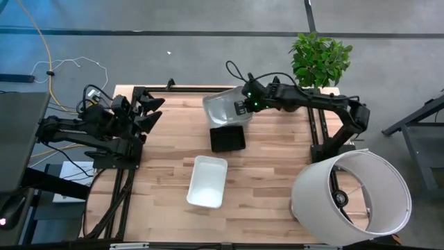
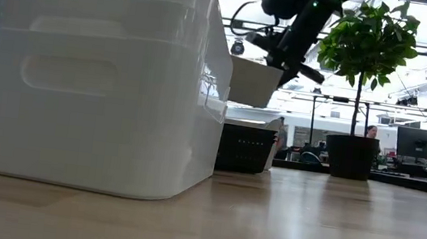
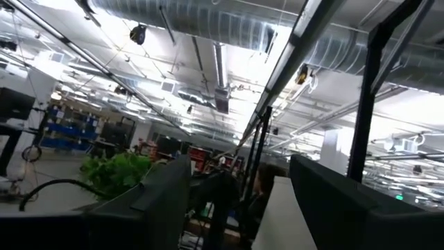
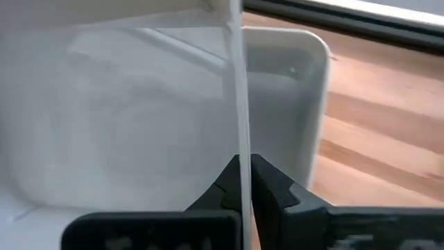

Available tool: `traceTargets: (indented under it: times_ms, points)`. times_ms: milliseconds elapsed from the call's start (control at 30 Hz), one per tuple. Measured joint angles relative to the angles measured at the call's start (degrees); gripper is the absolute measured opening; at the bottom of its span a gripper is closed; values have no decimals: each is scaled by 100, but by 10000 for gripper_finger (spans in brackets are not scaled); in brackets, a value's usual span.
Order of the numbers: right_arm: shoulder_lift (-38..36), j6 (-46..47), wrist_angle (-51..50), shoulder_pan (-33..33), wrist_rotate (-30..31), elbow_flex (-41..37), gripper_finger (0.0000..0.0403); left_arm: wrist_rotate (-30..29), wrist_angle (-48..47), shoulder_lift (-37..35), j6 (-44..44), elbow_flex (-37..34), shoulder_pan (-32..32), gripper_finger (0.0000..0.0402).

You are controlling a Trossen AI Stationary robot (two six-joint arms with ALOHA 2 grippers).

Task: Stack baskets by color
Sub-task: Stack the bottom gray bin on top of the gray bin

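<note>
The right end effector (image 4: pixel 244 182) is pinched on the thin wall of a translucent grey basket (image 1: pixel 225 109), its two dark fingers (image 4: pixel 277 191) pressed against either side of the rim. In the high view this end effector (image 1: pixel 244 104) sits over the far middle of the worktop (image 1: pixel 263 177), and the low view shows the grey basket (image 2: pixel 252 82) held up in the air, tilted, above a black basket (image 2: pixel 244 146). The right wrist view looks down into the held basket's pale interior, with a rounded corner of another grey basket below it and bare wood beside.

The black basket (image 1: pixel 227 138) stands on the worktop just nearer than the held one. Nearer still and well apart from it is the white stack (image 1: pixel 207 180), one pile from above; in the low view it (image 2: pixel 104 82) shows three nested rims, so three white baskets. How many black ones are nested cannot be told.

The left end effector (image 1: pixel 149 111) rests at the worktop's far left edge with its fingers (image 3: pixel 166 201) spread, holding nothing and pointing up toward the ceiling.

A potted plant (image 1: pixel 319 61) stands at the far right corner, behind the right arm. A big white lampshade (image 1: pixel 354 191) lies at the near right edge. A person (image 2: pixel 372 132) shows in the room beyond the plant.
</note>
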Motion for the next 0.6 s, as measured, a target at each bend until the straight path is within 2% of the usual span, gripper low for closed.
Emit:
traceTargets:
  times_ms: [233,600]
  points:
    - [-45,337,-404,-284,348,1,0,-221,-36,-1,2,0,0,234]
    - [287,675,-329,-333,34,2,0,-252,-35,0,276,0,0,234]
